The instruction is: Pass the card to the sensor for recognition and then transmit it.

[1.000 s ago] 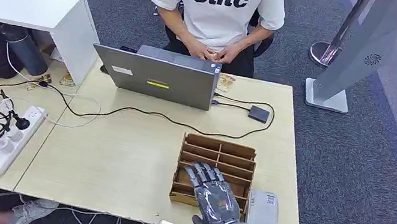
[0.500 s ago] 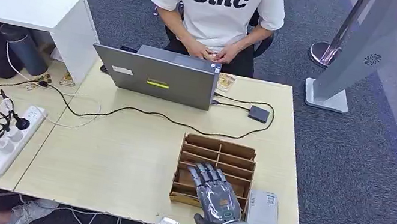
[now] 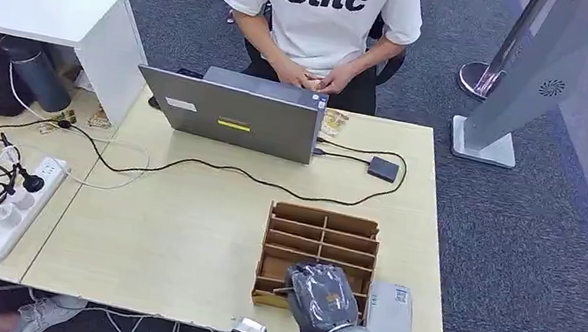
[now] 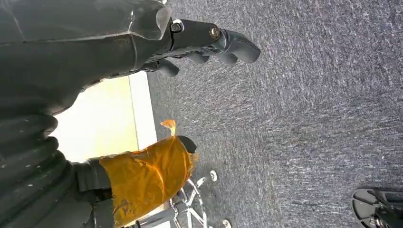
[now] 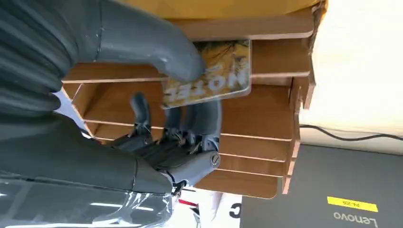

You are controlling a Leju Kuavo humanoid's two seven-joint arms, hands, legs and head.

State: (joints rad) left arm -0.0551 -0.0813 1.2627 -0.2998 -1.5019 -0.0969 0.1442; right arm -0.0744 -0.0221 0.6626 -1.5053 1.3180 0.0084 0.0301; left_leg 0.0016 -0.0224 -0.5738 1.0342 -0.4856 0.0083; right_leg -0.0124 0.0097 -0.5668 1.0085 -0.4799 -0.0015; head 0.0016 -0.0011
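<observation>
Fingers that lay flat have curled — my right hand (image 5: 190, 95) now pinches the hotel card (image 5: 209, 71) in the wooden rack (image 3: 322, 225), ready to lift toward the sensor (image 3: 389, 315) just beside.

Yellow patterned card (image 5: 215, 71), brown wooden rack (image 3: 321, 234), pale grey sensor (image 3: 389, 315), dark grey robot hand (image 3: 321, 295)

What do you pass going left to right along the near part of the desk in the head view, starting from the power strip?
Power strip → wooden card rack → right hand, pinching the card at the rack's near end → grey card sensor just beside the rack.
</observation>
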